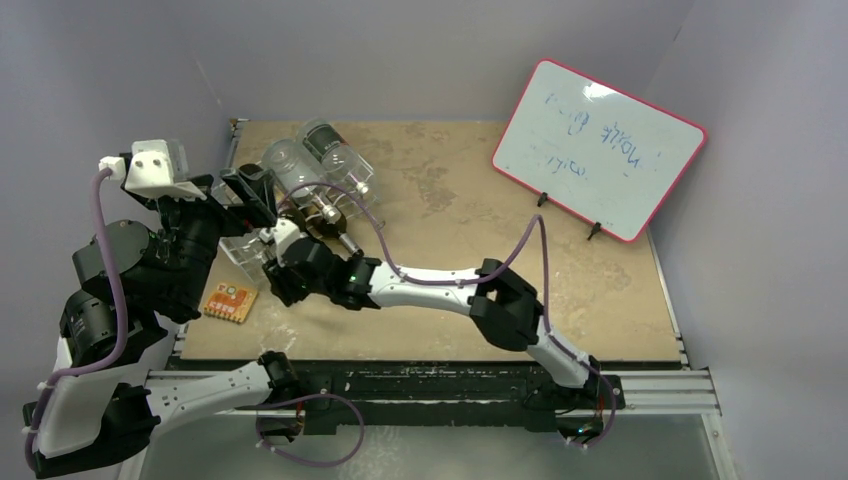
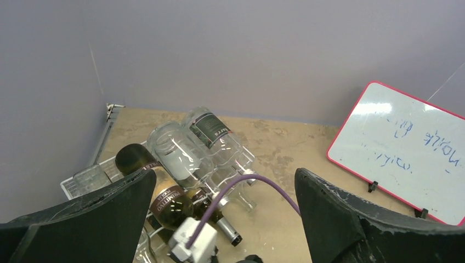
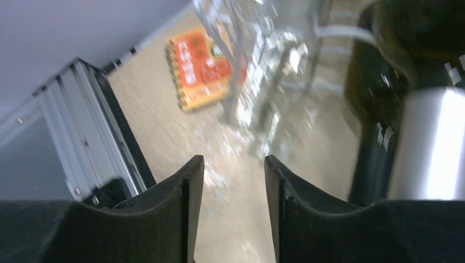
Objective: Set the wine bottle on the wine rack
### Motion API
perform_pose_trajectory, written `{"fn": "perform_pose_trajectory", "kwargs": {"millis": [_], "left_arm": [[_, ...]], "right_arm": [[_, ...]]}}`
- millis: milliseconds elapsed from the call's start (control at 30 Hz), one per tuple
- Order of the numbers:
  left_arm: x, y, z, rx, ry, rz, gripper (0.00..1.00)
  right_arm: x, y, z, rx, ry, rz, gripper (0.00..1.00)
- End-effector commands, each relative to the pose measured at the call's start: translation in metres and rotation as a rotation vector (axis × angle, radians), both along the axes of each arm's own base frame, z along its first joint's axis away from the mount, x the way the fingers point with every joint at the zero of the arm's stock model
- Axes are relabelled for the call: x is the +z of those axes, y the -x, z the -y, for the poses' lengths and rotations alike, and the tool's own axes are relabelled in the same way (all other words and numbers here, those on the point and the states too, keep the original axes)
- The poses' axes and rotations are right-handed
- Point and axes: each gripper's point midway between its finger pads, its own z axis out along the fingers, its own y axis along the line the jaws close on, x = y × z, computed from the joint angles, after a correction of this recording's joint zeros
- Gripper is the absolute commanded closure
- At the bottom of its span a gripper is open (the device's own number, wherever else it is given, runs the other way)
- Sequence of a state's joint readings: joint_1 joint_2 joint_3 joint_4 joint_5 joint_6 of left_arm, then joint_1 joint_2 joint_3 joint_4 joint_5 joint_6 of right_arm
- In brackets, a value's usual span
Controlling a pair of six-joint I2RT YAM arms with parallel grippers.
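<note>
Top external: right arm [image 1: 430, 284] stretched leftward

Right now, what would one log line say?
dark bottle: lying on wine rack | right fingers: open, beside its neck | left fingers: open, empty

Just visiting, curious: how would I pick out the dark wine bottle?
On the table, far-left corner, sits a white wire rack. Of several bottles lying there, the dark bottle is the nearest one: dark glass, maroon label, beside two clear bottles.

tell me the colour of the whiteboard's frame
Red; the whiteboard shows best in the top external view.
</note>
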State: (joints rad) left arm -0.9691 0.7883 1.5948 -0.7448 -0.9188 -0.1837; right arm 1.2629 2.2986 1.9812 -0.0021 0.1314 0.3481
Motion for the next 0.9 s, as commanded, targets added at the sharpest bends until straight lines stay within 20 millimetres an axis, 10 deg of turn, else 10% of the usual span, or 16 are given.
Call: {"fn": "perform_pose_trajectory", "kwargs": {"millis": [0, 267, 600, 867], "left_arm": [[0.007, 0.004, -0.004, -0.009, 0.036, 0.014, 0.02], [0.001, 0.012, -0.015, -0.014, 0.027, 0.016, 0.02], [-0.015, 0.027, -0.043, 0.025, -0.015, -0.018, 0.02], [-0.012, 0.048, -0.067, -0.009, 0.021, 0.017, 0.01]], "right_arm": [[0.072, 0.001, 0.026, 0.002, -0.165, 0.067, 0.50], [0.104, 0.010, 0.118, -0.152, -0.205, 0.050, 0.46], [0.134, -0.036, 0.306, -0.821, -0.033, 0.175, 0.31], [0.211, -0.025, 0.434, -1.121, -0.134, 0.251, 0.29]]}}
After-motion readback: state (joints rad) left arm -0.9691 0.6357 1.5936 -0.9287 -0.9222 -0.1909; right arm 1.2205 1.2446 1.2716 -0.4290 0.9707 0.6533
